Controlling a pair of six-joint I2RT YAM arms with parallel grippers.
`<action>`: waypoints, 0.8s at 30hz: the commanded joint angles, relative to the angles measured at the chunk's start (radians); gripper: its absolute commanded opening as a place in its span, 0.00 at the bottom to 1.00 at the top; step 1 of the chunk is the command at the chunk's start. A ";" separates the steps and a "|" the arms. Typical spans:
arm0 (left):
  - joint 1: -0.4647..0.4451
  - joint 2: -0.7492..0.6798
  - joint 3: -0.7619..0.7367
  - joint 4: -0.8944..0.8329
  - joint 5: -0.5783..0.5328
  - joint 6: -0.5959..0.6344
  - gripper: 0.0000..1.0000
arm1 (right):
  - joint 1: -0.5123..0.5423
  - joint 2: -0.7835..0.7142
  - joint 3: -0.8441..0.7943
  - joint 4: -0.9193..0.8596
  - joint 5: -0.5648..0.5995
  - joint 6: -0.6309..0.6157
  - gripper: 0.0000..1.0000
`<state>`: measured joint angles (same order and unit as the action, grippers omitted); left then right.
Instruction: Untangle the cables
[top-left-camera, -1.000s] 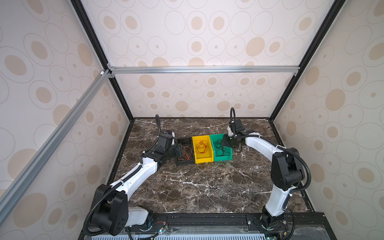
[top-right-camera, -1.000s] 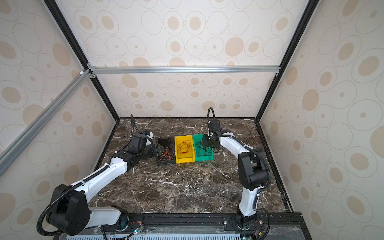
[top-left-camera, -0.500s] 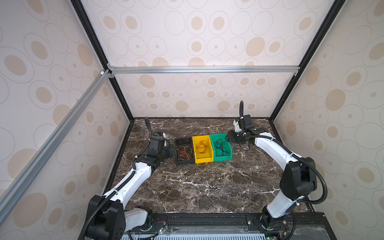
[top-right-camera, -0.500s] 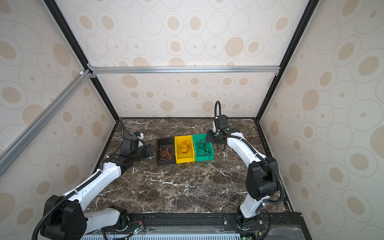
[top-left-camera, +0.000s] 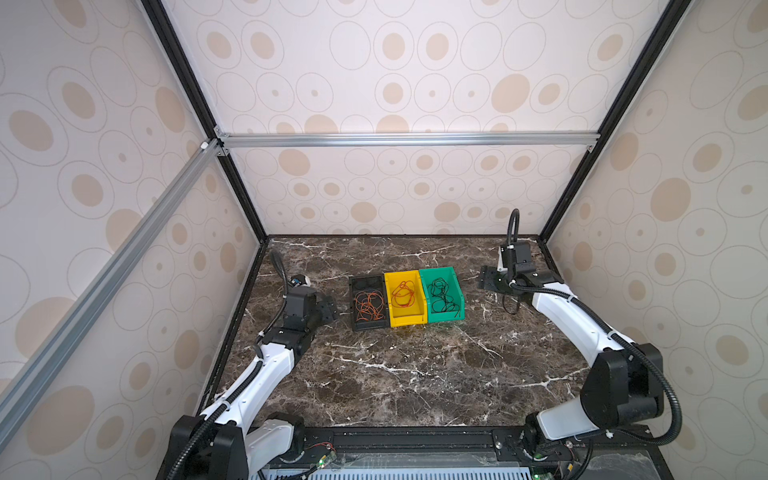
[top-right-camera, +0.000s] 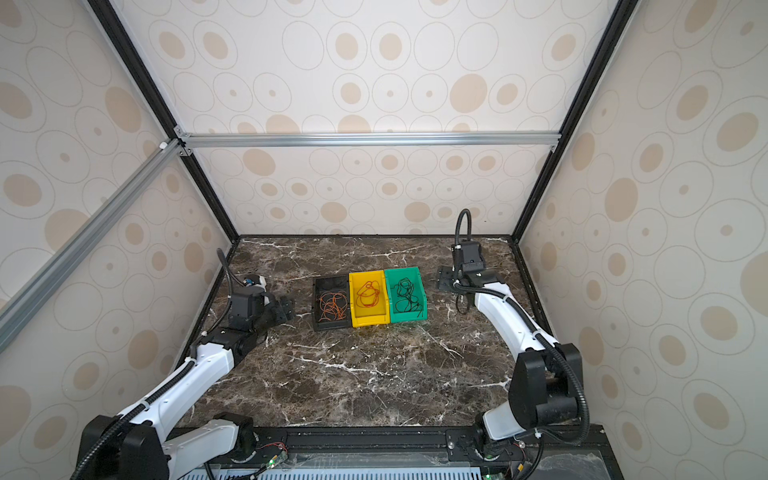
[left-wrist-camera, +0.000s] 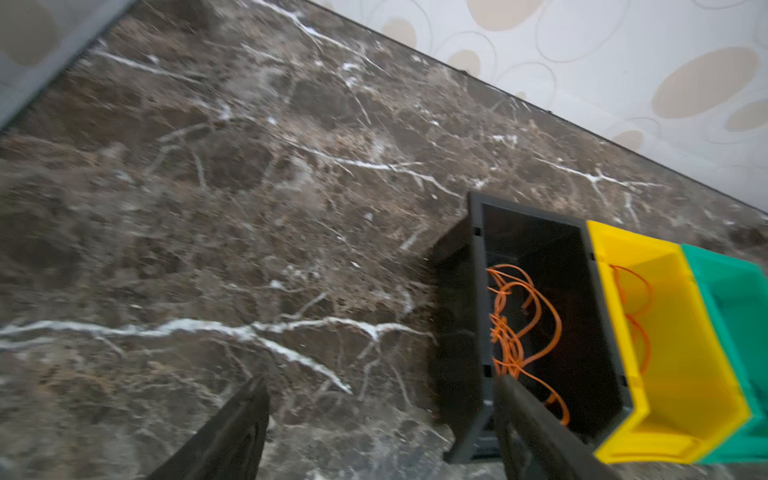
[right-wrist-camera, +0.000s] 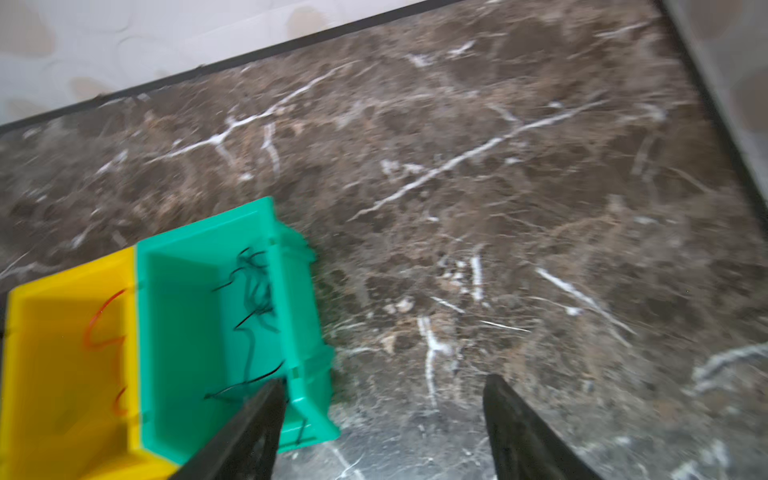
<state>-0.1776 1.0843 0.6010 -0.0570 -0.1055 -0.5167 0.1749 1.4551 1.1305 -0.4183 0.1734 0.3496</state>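
Now that both arms have drawn back from the middle, the dark marble table (top-left-camera: 395, 374) lies bare in both top views apart from three small bins set touching side by side near its far centre. The left arm (top-left-camera: 266, 365) has swung out toward the left wall and the right arm (top-left-camera: 569, 316) toward the far right corner, whereas a second ago each reached to the outer bin on its own side. The black bin (top-left-camera: 366, 283) stands on the left, the yellow bin (top-left-camera: 405, 321) in the middle and the green bin (top-left-camera: 446, 316) on the right. The left gripper (left-wrist-camera: 382, 415) now sits just beside the black bin and clear of it, its jaws spread wide with only marble and the bin's corner between them. The right gripper (right-wrist-camera: 386, 415) hangs well apart from the green bin's outer side, likewise spread wide and empty, and both stand wider than they did a moment ago. The cables lie sorted by colour: the orange cables (top-left-camera: 368, 306) loop loosely in the black bin, the red cable (top-left-camera: 402, 293) curls in the yellow bin, and the black cables (top-left-camera: 442, 296) sprawl in the green bin. No strand shows on the table or bridging two bins, though the wrist views are blurred. Judged from this, the last strands have been let go and the untangling looks finished, with both arms retreating rather than reaching for anything
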 joint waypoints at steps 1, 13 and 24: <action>0.012 -0.035 -0.063 0.179 -0.193 0.078 0.93 | 0.005 -0.068 -0.104 0.132 0.261 -0.049 0.85; 0.020 0.156 -0.298 0.907 -0.398 0.421 0.98 | -0.012 -0.147 -0.516 0.668 0.570 -0.210 1.00; 0.075 0.526 -0.476 1.656 -0.213 0.531 0.99 | -0.035 -0.012 -0.872 1.457 0.282 -0.325 1.00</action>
<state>-0.1108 1.5517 0.1551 1.2713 -0.3771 -0.0563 0.1436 1.3903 0.3347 0.6819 0.5743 0.0872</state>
